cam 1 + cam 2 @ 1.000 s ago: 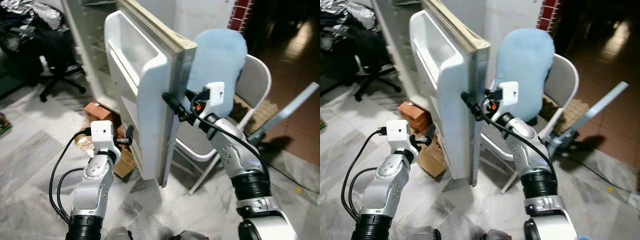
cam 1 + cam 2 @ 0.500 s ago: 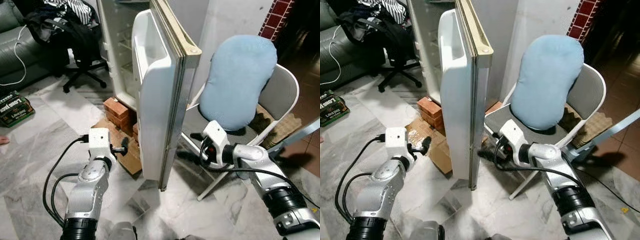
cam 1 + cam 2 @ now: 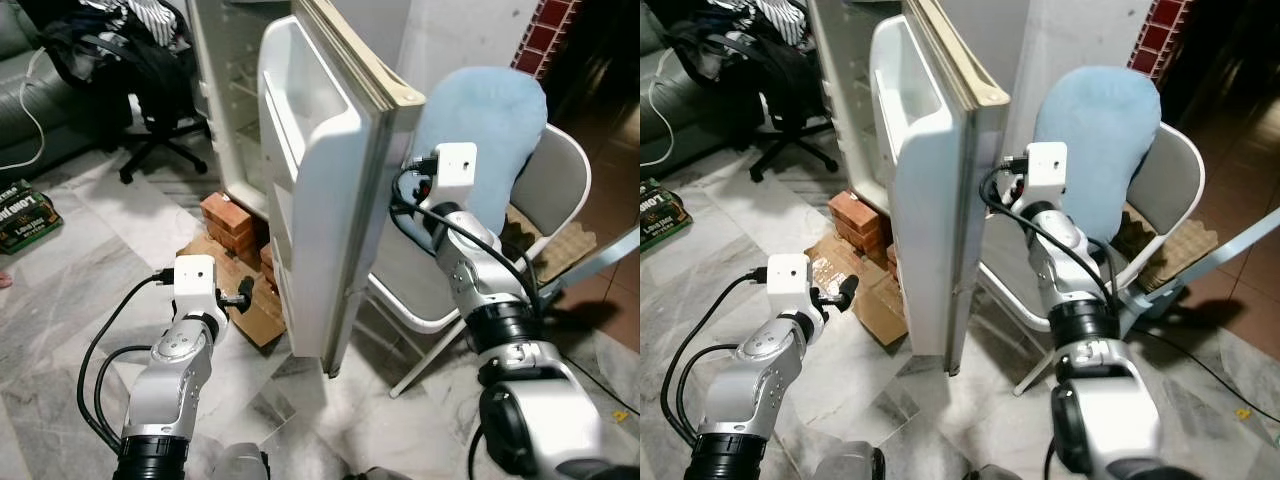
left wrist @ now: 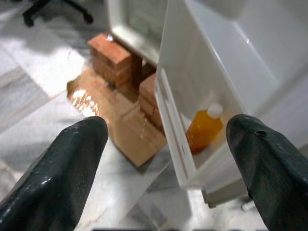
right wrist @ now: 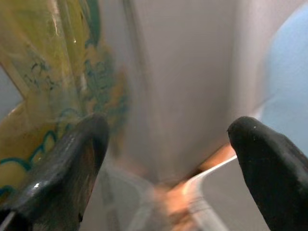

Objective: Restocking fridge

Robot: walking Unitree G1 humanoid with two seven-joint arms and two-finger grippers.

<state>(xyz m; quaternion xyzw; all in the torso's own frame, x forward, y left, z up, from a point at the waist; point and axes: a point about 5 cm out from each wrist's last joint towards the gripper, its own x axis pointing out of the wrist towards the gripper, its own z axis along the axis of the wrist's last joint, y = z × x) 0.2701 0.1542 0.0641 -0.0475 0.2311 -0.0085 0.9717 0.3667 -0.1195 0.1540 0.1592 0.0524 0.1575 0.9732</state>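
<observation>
The white fridge door (image 3: 320, 200) stands open edge-on in front of me, its inner shelves facing left. My left gripper (image 3: 245, 292) is low beside the door's bottom shelf, open with nothing between its fingers. In the left wrist view an orange bottle (image 4: 203, 130) with a white cap stands in that bottom shelf, between the spread fingertips (image 4: 82, 144). My right gripper (image 3: 992, 195) is raised against the door's outer face near its free edge, open. The blurred right wrist view has a yellow and green sticker (image 5: 53, 86) on the door close to the fingertips (image 5: 269, 154).
A grey folding chair (image 3: 560, 170) with a pale blue cushion (image 3: 485, 120) stands close behind the door on the right. Red bricks (image 3: 228, 218) and flattened cardboard (image 3: 255, 312) lie under the fridge. An office chair (image 3: 150, 140) and a box (image 3: 25, 215) are at left.
My right arm has risen from low beside the chair seat to the door's upper outer face. The left gripper has stayed by the bottom shelf. The camera has shifted slightly.
</observation>
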